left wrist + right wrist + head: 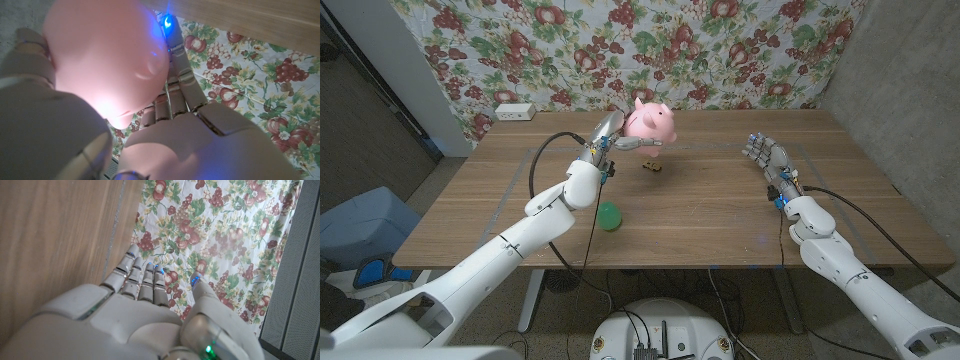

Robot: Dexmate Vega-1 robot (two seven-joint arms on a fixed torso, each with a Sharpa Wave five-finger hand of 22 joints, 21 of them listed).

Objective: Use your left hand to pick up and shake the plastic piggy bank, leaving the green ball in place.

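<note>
My left hand (607, 133) grips the pink plastic piggy bank (651, 122) and holds it in the air above the far middle of the table. In the left wrist view the pig's body (102, 55) bulges against my left hand (200, 130), with the fingers (179, 55) wrapped along its side. The green ball (610, 216) sits on the table nearer to me, just right of my left forearm. My right hand (765, 155) is at the right of the table with fingers straight and nothing in it; the right wrist view shows these fingers (142, 275) extended.
A small dark object (653, 167) lies on the table below the raised pig. A white box (514, 111) stands at the far left corner. A floral cloth (650, 45) hangs behind the table. A blue bin (365, 225) stands on the floor at left.
</note>
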